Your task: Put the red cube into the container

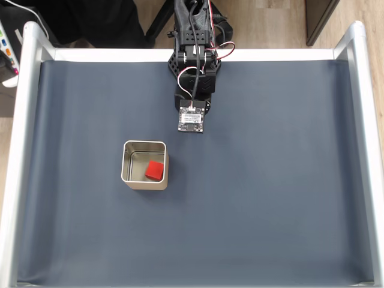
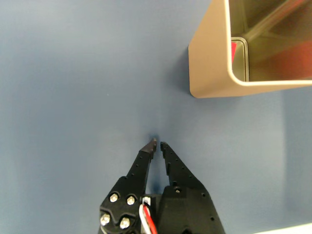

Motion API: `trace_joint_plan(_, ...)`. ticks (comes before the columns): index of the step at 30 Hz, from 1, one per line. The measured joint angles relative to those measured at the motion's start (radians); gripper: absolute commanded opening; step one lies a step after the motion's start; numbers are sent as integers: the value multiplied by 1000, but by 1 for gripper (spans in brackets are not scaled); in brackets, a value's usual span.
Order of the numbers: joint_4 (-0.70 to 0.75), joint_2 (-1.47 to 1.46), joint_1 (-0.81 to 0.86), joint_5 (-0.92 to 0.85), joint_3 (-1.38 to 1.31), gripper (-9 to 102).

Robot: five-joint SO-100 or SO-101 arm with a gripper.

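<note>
The red cube (image 1: 155,170) lies inside the container (image 1: 144,143), a square silver tin left of the mat's centre in the fixed view. The cube rests on the tin's floor toward its right wall. In the wrist view the container (image 2: 214,58) fills the top right corner, and a sliver of the red cube (image 2: 234,50) shows past its rim. My gripper (image 2: 158,143) is shut with nothing between its tips, hovering over bare mat short of the tin. The folded arm (image 1: 195,78) sits at the back centre of the table, up and right of the tin.
A dark blue mat (image 1: 270,198) covers the table. Silver rails (image 1: 18,150) run along the left, right and back edges. A white device (image 1: 7,45) sits off the table at the far left.
</note>
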Motion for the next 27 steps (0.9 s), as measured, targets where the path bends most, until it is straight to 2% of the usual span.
trace_joint_plan(12, 98, 12, -20, 12, 0, 0)
trace_joint_plan(19, 103, 14, -21, 38, 0, 1)
trace_joint_plan(27, 110, 14, -21, -20, 0, 1)
